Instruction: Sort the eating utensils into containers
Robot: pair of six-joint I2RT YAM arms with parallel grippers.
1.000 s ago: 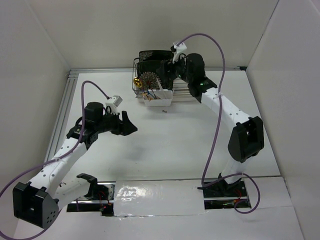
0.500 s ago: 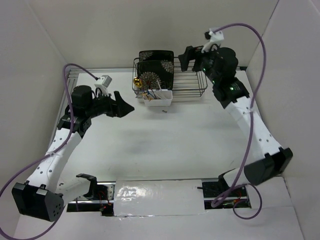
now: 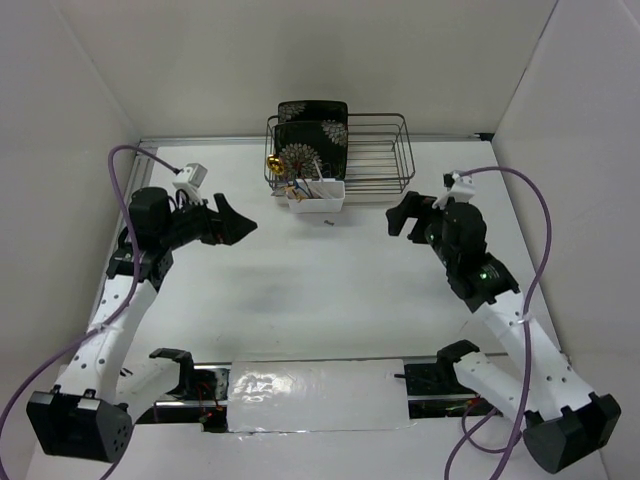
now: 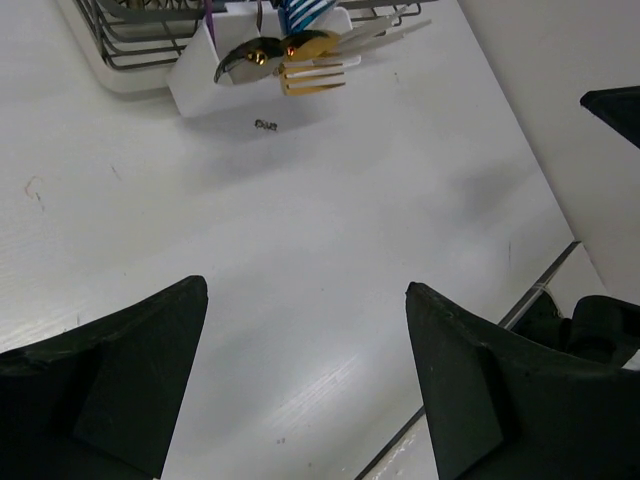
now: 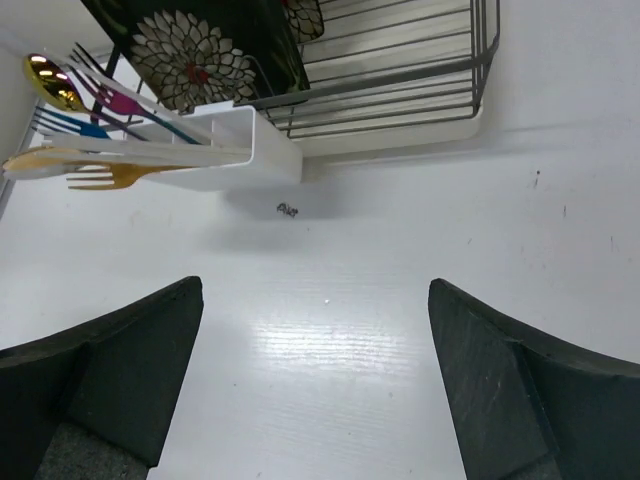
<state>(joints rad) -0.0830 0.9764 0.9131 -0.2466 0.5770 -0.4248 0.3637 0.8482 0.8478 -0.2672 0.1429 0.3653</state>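
The utensils stand together in the small white caddy (image 3: 316, 198) hung on the front of the wire rack. In the right wrist view I see the caddy (image 5: 235, 150) holding a gold spoon (image 5: 50, 80), a pink fork (image 5: 120, 103), a blue fork (image 5: 75, 128), a gold fork (image 5: 105, 177) and pale chopsticks (image 5: 110, 157). The left wrist view shows the gold fork (image 4: 310, 78) and chopsticks (image 4: 385, 35) sticking out. My left gripper (image 3: 232, 222) (image 4: 307, 290) hovers open and empty, left of the caddy. My right gripper (image 3: 400, 215) (image 5: 315, 288) is open and empty to its right.
A black wire dish rack (image 3: 375, 160) stands at the back centre with black floral plates (image 3: 312, 135) upright in it. A tiny dark speck (image 5: 288, 209) lies on the white table in front of the caddy. White walls close in both sides.
The right arm has pulled back from the rack and come down to the right of the table's middle. The left gripper has drawn back to the left. Both jaws have spread wider.
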